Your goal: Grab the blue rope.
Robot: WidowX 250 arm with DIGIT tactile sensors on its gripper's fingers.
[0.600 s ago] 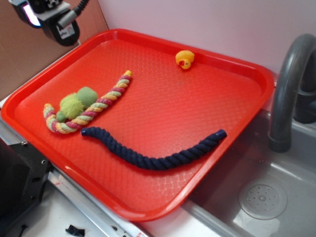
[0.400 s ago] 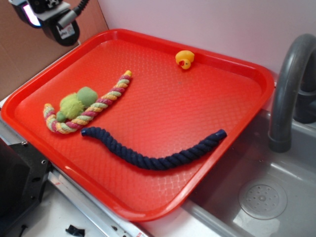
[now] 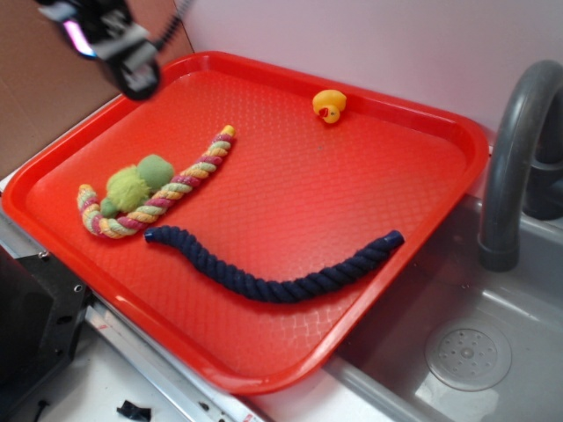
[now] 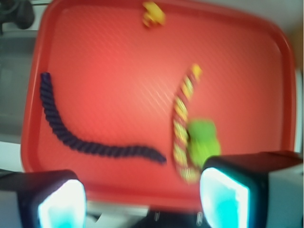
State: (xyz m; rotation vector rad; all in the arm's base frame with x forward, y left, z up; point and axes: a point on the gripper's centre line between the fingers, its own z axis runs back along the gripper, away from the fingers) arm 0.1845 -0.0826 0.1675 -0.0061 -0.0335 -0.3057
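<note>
The blue rope (image 3: 273, 271) is a long dark navy twisted rope lying in a wavy line across the near part of the red tray (image 3: 413, 114). In the wrist view the blue rope (image 4: 90, 137) runs from upper left to lower middle. My gripper (image 3: 123, 44) is high at the tray's far left corner, well away from the rope. In the wrist view the gripper (image 4: 142, 202) is open and empty, its two light pads wide apart above the tray's edge.
A pink-yellow-green striped rope (image 3: 163, 189) with green fuzzy balls (image 3: 141, 180) lies on the tray's left. A yellow rubber duck (image 3: 329, 105) sits at the back. A grey faucet (image 3: 510, 158) and sink (image 3: 466, 352) are on the right.
My gripper has barely moved, still near the tray's corner. The ropes and the duck have not moved.
</note>
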